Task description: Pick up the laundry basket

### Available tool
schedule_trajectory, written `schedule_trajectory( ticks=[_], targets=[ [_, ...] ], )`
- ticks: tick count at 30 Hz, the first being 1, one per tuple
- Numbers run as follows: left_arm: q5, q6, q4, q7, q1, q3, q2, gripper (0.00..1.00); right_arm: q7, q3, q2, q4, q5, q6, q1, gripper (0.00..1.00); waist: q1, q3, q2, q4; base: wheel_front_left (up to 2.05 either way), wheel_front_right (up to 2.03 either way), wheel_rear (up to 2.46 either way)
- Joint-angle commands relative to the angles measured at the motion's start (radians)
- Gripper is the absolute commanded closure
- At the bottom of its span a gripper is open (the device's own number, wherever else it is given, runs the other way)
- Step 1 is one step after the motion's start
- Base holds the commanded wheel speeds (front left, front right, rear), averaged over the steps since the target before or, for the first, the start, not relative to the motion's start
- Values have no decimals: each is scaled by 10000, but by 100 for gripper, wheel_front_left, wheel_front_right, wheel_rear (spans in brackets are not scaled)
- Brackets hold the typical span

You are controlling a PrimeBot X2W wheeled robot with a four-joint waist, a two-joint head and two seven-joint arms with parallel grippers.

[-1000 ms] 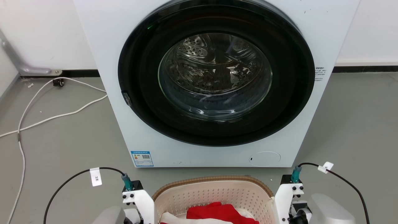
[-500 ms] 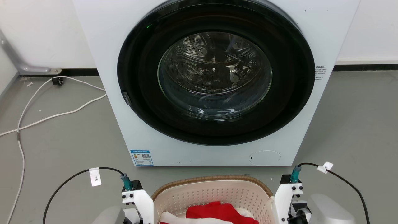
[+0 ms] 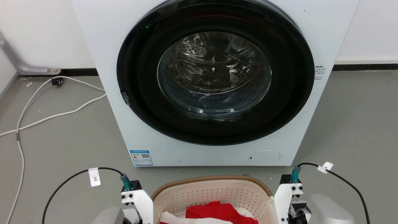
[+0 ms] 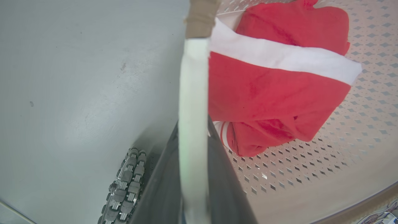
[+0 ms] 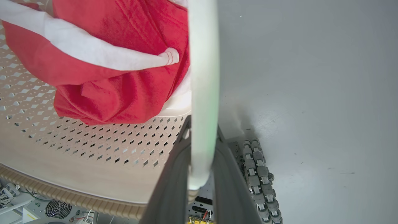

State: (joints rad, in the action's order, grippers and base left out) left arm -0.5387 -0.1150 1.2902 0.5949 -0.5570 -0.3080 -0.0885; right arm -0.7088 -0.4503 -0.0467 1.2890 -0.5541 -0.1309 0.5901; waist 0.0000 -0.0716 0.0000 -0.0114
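The robot's left hand clamps a white side handle of the cream perforated plastic laundry basket, brown-rimmed, holding red-and-white clothing; the right hand clamps the opposite handle. The basket is between them, before a white front-loading washing machine.

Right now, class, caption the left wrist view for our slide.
Left gripper clamps the handle of the basket holding red cloth.

White wrist brackets are carrying black screws and teal plugs; black cables are trailing away, wearing white tags. Dark grey fingers are narrowing toward their tips beside a grey roller wheel.
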Motion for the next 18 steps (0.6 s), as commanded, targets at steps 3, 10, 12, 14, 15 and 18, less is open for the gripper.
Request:
schedule_trajectory(
  ticks=[3, 10, 12, 14, 15, 18],
  targets=[
    [-16, 8, -9, -56, 108, -21, -149, 100, 20, -36, -64, -6, -19, 3, 58, 100, 0, 3, 0, -9, 0, 0, 0],
    [-120, 53, -9, -81, 126, -43, -145, 100, 19, -83, -63, -6, -91, 3, 67, 100, 0, 12, 0, -19, 0, 0, 0],
    [-145, 61, -9, -79, 127, -46, -143, 100, 26, -88, -62, -6, -102, 3, 72, 100, 0, 12, 0, -19, 0, 0, 0],
    [-165, 82, -9, -78, 124, -62, -145, 100, 44, -107, -62, -6, -115, 3, 82, 100, 0, 14, 0, -21, 0, 0, 0],
    [-162, 90, -9, -85, 124, -73, -148, 100, 50, -114, -62, -6, -129, 3, 87, 100, 0, 12, 0, -23, 0, 0, 0],
    [-166, 99, -9, -79, 131, -104, -171, 100, 53, -154, -62, -6, -171, 3, 95, 100, 0, 3, 0, -38, 0, 0, 0]
  ],
)
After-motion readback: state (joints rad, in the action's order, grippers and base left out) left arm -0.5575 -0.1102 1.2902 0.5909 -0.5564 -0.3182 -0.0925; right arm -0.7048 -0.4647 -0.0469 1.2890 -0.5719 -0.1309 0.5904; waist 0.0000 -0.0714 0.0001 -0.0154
